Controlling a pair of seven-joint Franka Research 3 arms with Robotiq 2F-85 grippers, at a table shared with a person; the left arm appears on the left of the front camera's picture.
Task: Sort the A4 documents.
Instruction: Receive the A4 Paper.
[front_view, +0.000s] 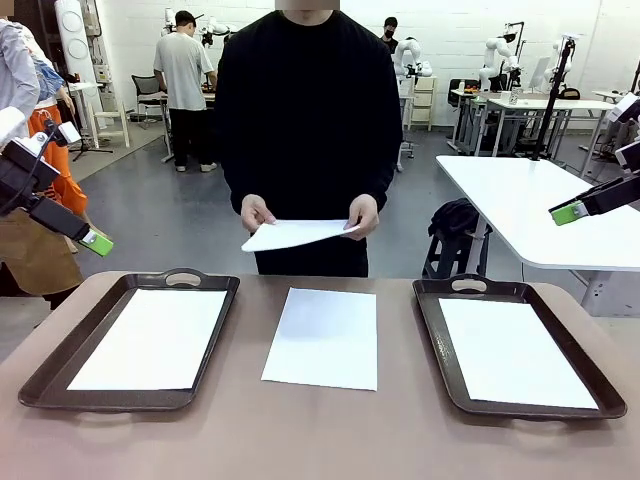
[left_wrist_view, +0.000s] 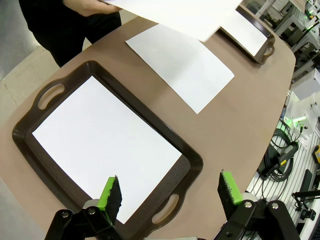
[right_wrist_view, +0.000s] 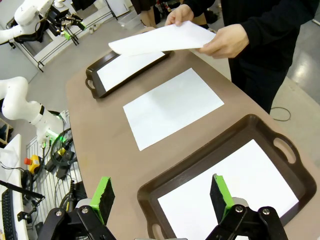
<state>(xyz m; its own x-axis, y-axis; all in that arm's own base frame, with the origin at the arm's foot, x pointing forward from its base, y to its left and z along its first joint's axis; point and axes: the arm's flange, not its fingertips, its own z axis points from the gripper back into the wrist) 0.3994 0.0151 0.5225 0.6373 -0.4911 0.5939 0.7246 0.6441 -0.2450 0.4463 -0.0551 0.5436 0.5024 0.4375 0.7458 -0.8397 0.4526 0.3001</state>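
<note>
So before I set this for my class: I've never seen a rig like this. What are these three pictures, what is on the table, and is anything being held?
The machine is two white robot arms, each ending in a two-finger gripper with green pads. The front view looks across the brown table from between the arms: the left gripper and right gripper hang at the sides, both open and empty. The other two pictures come from cameras on each wrist, looking down along that gripper. On the table stand a left tray with one white sheet and a right tray with another sheet; a third sheet lies bare between them. The person's hands hold a fourth sheet above the table's far side.
</note>
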